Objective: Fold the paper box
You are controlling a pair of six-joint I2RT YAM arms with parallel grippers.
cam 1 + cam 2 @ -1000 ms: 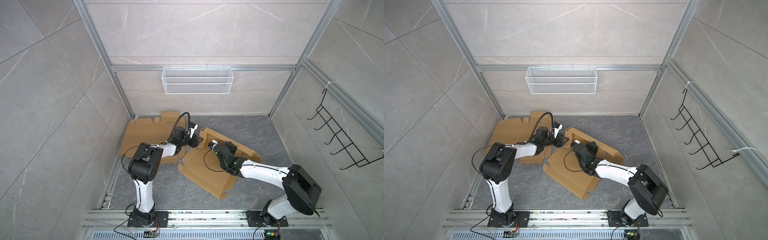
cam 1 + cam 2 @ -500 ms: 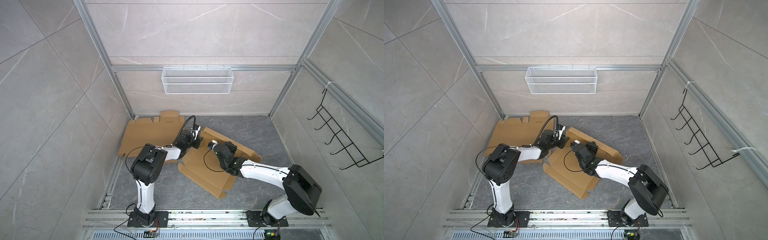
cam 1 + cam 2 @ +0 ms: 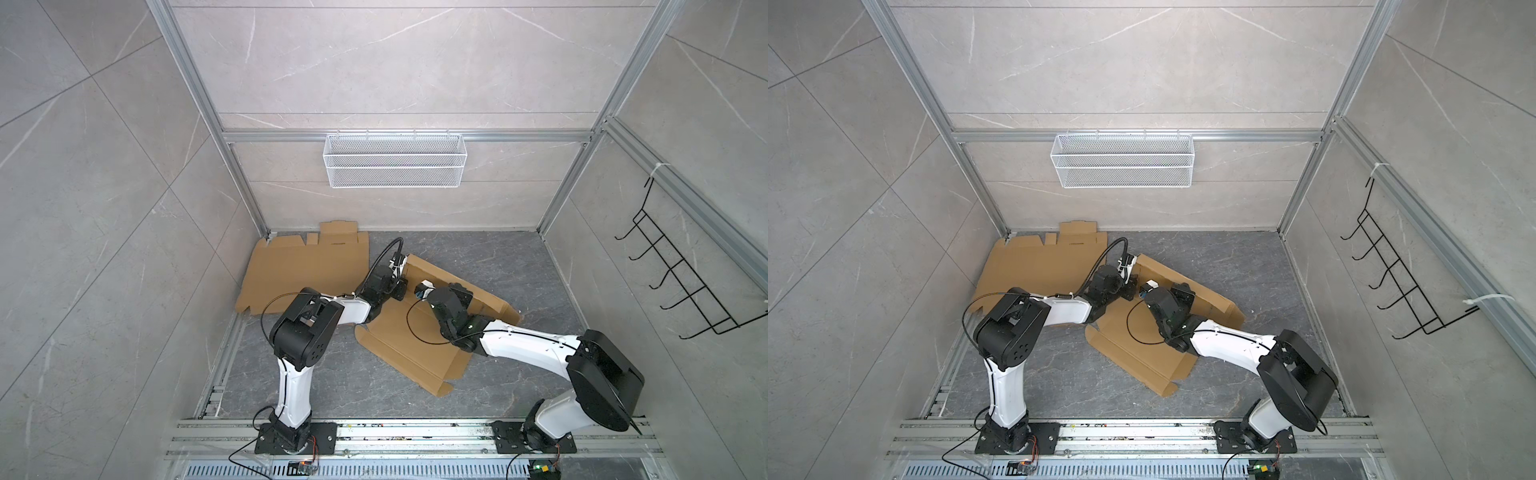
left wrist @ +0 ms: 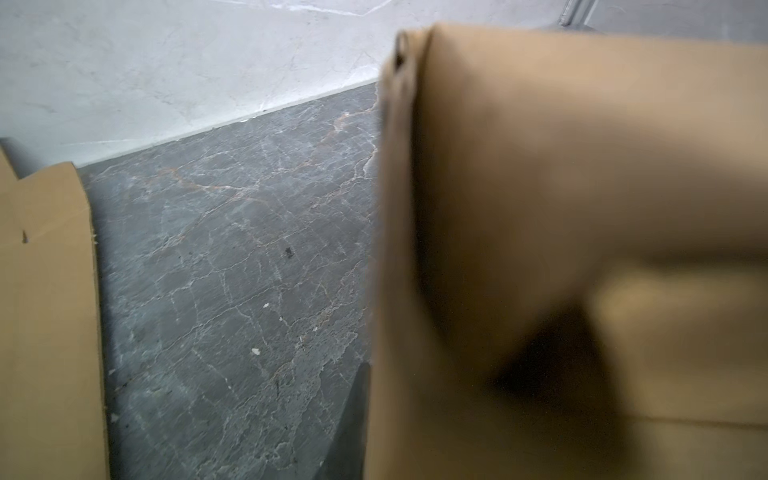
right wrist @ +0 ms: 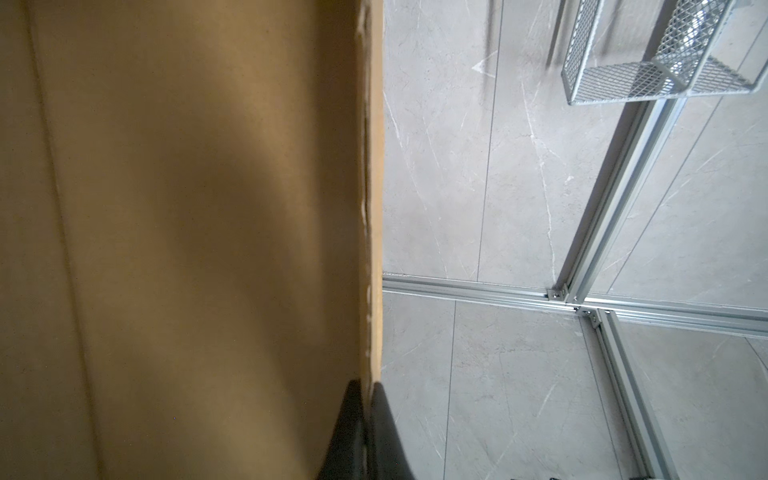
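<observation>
Right wrist view: right claw and left claw are clamping the flap; we are aiming to raise it evenly

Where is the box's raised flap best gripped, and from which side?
Its free top edge, from the robot's side: the flap stands up off the floor, leaving that thin edge exposed. The right gripper pinches it so.

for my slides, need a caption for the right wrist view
Right gripper pinching the paper box edge, wire basket on the wall beyond
</observation>
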